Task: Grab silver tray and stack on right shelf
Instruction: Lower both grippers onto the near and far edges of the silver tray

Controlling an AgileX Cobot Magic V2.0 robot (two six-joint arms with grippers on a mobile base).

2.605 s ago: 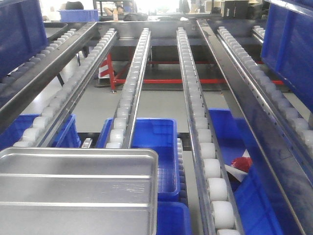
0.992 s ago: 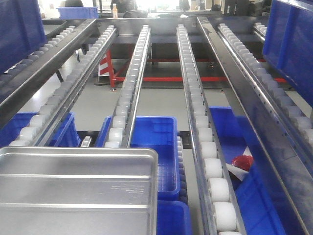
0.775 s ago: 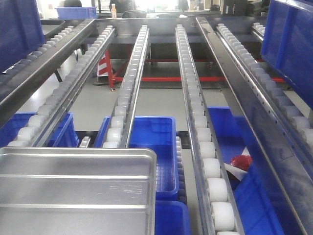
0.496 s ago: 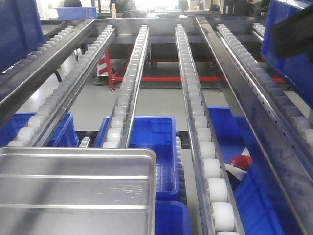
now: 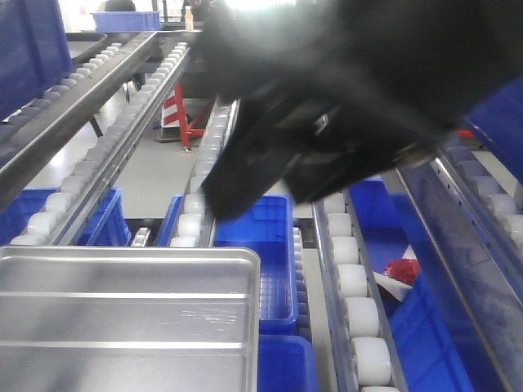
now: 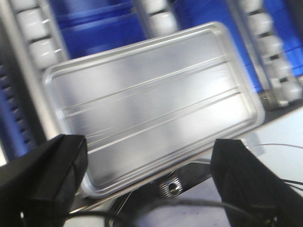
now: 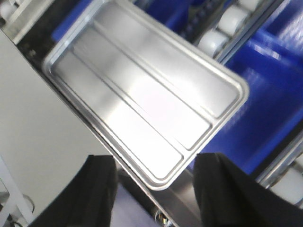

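Silver tray [image 5: 122, 322] lies flat at the near left of the front view. Two long ridges run across its base, and its rim is bright.

Left wrist view, blurred: the left gripper [image 6: 149, 146] hangs over the tray's near rim. Its dark fingers [image 6: 47, 175] are spread wide and hold nothing. Whether they touch the tray cannot be told.

Right wrist view: the right gripper [image 7: 156, 163] sits above a corner of the tray, fingers [image 7: 222, 189] likewise apart and empty.

Just past the tray and lower down are blue bins [image 5: 261, 245]. A red object [image 5: 402, 271] lies in the one to the right.

The white roller rails of the right shelf [image 5: 353, 286] run away from the camera, to the right of the tray.

Mid-distance, a dark, blurred arm [image 5: 327, 98] crosses from the upper right and hides the far rails — it is the right arm.

Farther back on the left, a red frame [image 5: 181, 122] stands on the grey floor.
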